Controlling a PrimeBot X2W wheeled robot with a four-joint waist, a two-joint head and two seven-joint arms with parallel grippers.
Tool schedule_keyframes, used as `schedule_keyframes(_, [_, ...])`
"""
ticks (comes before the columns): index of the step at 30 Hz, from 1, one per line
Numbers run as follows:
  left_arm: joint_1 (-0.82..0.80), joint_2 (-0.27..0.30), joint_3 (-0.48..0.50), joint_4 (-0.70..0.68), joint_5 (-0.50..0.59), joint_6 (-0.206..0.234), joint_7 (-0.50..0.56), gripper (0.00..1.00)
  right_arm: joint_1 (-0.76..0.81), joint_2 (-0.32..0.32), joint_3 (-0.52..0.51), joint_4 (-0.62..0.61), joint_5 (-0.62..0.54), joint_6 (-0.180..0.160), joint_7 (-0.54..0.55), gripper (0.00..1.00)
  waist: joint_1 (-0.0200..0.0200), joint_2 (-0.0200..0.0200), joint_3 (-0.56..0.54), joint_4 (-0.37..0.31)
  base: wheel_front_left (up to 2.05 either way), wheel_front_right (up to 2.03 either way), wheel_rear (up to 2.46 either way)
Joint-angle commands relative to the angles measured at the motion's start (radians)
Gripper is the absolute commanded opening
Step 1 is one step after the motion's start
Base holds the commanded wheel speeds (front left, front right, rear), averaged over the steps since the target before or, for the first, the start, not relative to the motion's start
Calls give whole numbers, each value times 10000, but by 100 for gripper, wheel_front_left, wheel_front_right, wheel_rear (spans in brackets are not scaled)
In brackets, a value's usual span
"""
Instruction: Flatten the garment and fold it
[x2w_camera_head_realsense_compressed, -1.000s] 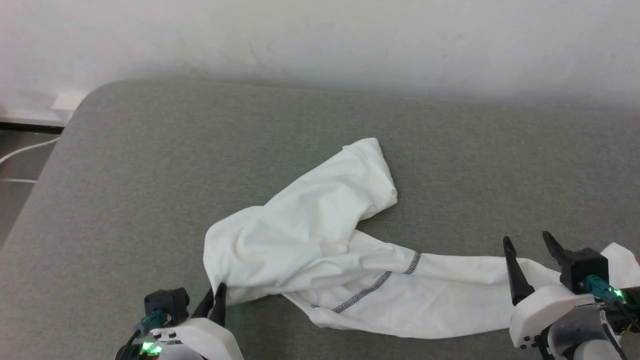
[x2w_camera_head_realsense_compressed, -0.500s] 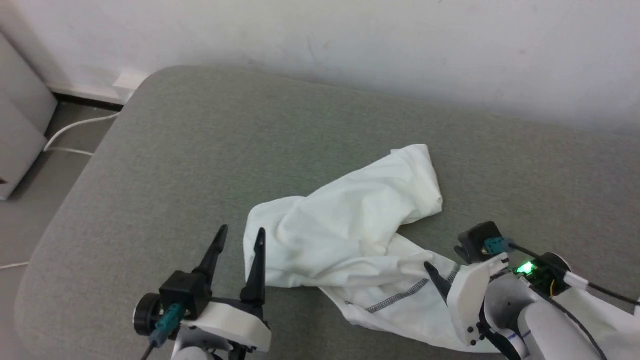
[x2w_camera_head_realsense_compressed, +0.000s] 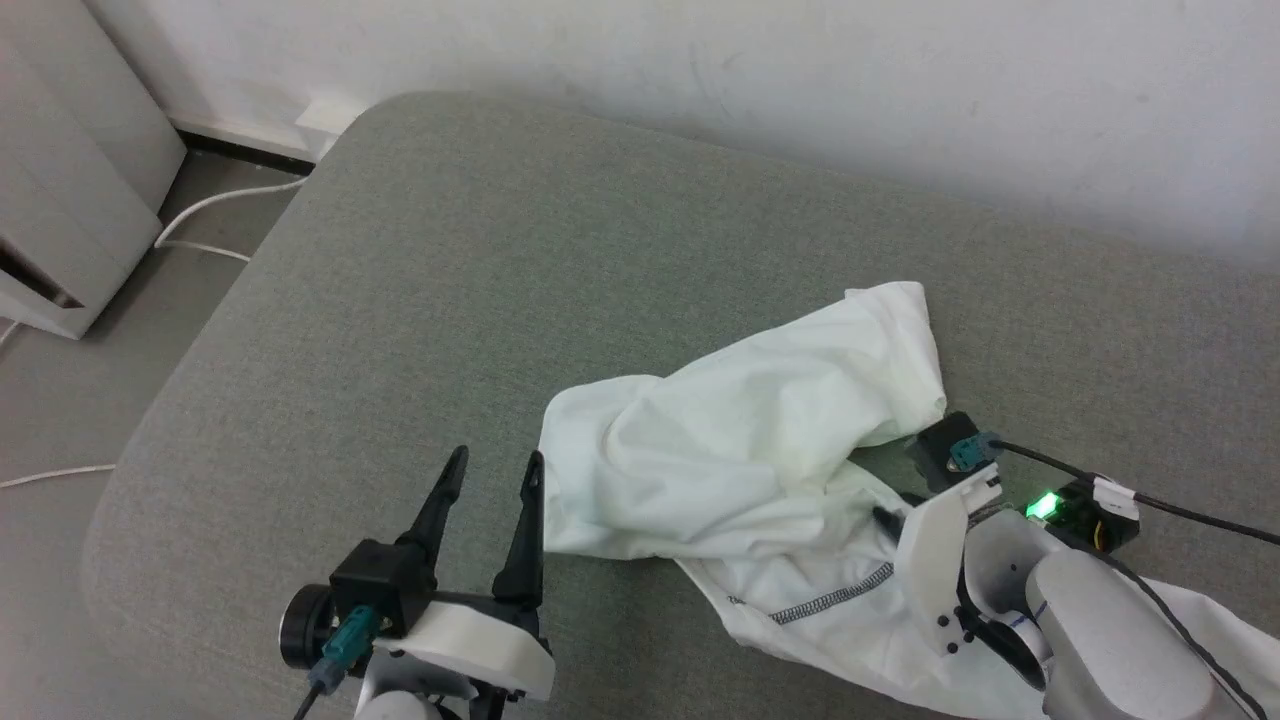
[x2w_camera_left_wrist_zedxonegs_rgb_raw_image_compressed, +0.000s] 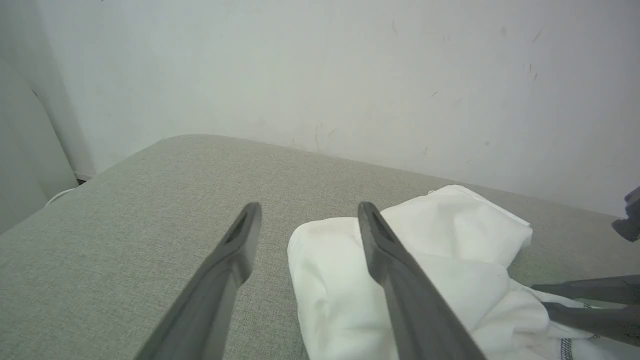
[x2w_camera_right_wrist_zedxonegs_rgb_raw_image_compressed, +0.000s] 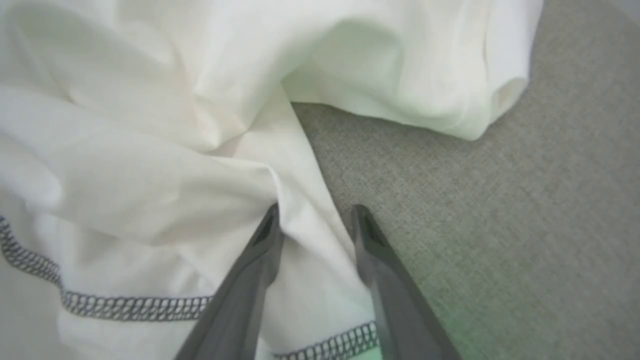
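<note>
While garment (x2w_camera_head_realsense_compressed: 740, 450) lies crumpled on grey cushion (x2w_camera_head_realsense_compressed: 450, 250), flattening and folding both undone; left gripper (x2w_camera_head_realsense_compressed: 495, 465) spread, empty; right gripper (x2w_camera_right_wrist_zedxonegs_rgb_raw_image_compressed: 315, 215) spread astride fabric edge.

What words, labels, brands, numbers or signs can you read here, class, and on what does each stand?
None can be read.
The garment bears only dark zigzag stitching, no print or tag.
The grey cushion, the wall, the left claw and the right claw carry no legible marking.
</note>
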Motion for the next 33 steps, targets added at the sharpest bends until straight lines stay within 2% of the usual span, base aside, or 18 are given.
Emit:
schedule_keyframes(1, [-65, -43, 84, 3, 87, -20, -48, 100, 274, -125, 30, 567, -28, -32, -40, 0, 1, 0, -38, -208, 0, 0, 0])
schedule_keyframes(4, [-22, -50, 186, 42, 151, -57, -48, 100, 253, -145, -373, 610, 26, -32, -536, 0, 1, 0, -185, -580, 0, 0, 0])
schedule_keyframes(8, [54, -28, 372, 40, 238, -113, -48, 100, 445, -354, -1404, 76, 218, -32, -904, 0, 1, 0, -436, -1242, 0, 0, 0])
schedule_keyframes(12, [127, -3, 537, 26, 298, -203, -48, 100, 1039, -714, -3020, -977, 101, -32, -785, 0, 1, 0, -617, -2014, 0, 0, 0])
schedule_keyframes(16, [122, -18, 622, 6, 335, -296, -49, 100, 1899, -966, -4769, -2055, -468, -32, -187, 0, 1, 0, -657, -2724, 0, 0, 0])
schedule_keyframes(18, [59, -27, 620, 43, 364, -367, -49, 100, 2272, -903, -5542, -2406, -808, -32, 196, 0, 1, 0, -603, -2994, 0, 0, 0])
schedule_keyframes(19, [59, -27, 620, 43, 364, -367, -49, 100, 2272, -903, -5542, -2406, -808, -32, 196, 0, 1, 0, -603, -2994, 0, 0, 0])
schedule_keyframes(20, [-40, -40, 587, 99, 393, -418, -49, 100, 2581, -698, -6083, -2640, -1179, -32, 583, 0, 1, 0, -531, -3197, 0, 0, 0])
schedule_keyframes(24, [-243, -72, 507, 270, 390, -489, -49, 100, 3040, -160, -6326, -2729, -1658, -32, 1262, 0, 1, 0, -338, -3479, 0, 0, 0])
schedule_keyframes(25, [-281, -77, 461, 355, 400, -505, -49, 100, 3052, -38, -6358, -2771, -1776, -32, 1191, 22, 1, 0, -297, -3538, 0, 0, 0])
schedule_keyframes(26, [-321, -82, 419, 447, 413, -521, -49, 100, 3023, 97, -6387, -2838, -1895, -32, 1016, 100, 1, 0, -261, -3606, 0, 0, 0])
schedule_keyframes(30, [-466, -96, 313, 904, 245, -605, -29, 100, 2710, 689, -6182, -3445, -1967, -32, -231, 100, 1, 0, -199, -3932, 0, 0, 0])
schedule_keyframes(33, [-782, -109, 67, 1142, 67, -718, 486, 100, 2664, 880, -6023, -4088, -2046, -32, -1120, 100, 1, 0, -171, -4136, 0, 0, 0])
